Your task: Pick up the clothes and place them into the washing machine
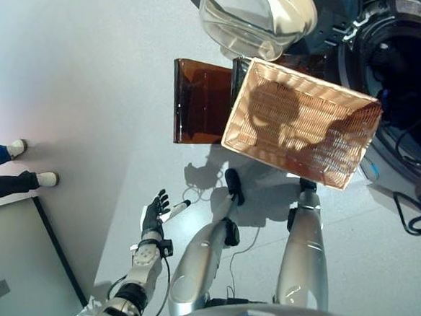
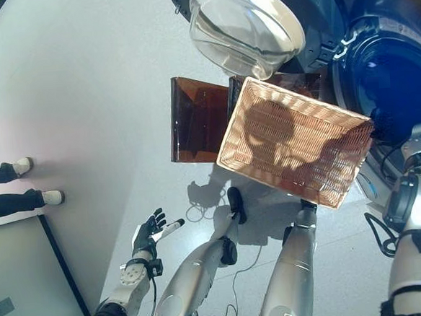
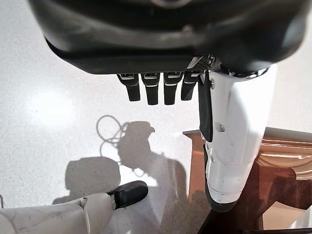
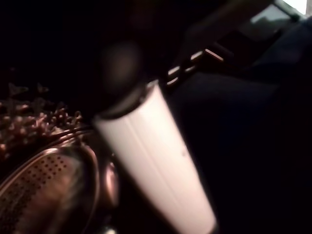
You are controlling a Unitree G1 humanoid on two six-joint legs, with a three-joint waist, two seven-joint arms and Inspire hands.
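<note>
Both hands matter: the right hand [image 4: 151, 161] reaches inside the washing machine [image 2: 389, 80] at the frame's right, grip unreadable, and should let go deep in the drum above the empty wicker basket [image 1: 302, 123], while the left hand [image 1: 154, 214] hangs relaxed at lower left.

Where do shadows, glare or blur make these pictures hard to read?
Left eye view: dark shadows fall across the inside of the wicker basket. Right eye view: the open washer door glints. Left wrist view: the left hand hangs open over a bright floor with shadows. Right wrist view: dark and blurred; only the white thumb cover and the perforated drum read.
</note>
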